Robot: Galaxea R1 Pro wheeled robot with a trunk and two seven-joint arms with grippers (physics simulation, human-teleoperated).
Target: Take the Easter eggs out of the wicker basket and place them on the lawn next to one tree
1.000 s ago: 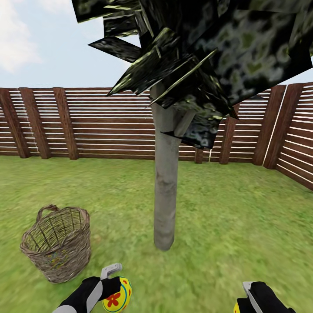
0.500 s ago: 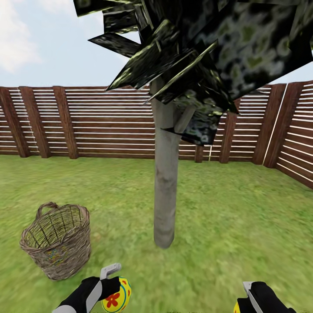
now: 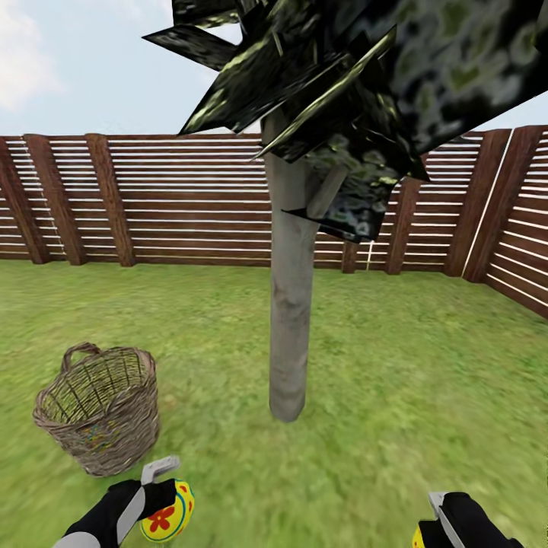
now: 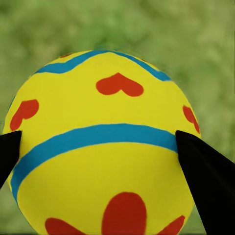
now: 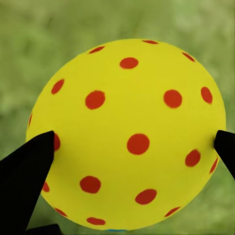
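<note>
My left pincer (image 3: 166, 498) grips an egg (image 3: 169, 514), right pincer (image 3: 428, 525) another (image 5: 127, 134); tree (image 3: 289, 335) stands ahead, between them.

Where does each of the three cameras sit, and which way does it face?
Head view: on the robot's head, facing forward and down at the tree, basket and fence; both arms show.
Left wrist view: by the left gripper, facing the lawn past its striped egg.
Right wrist view: by the right gripper, facing its dotted egg.
Shared: the striped egg also shows in the head view.
</note>
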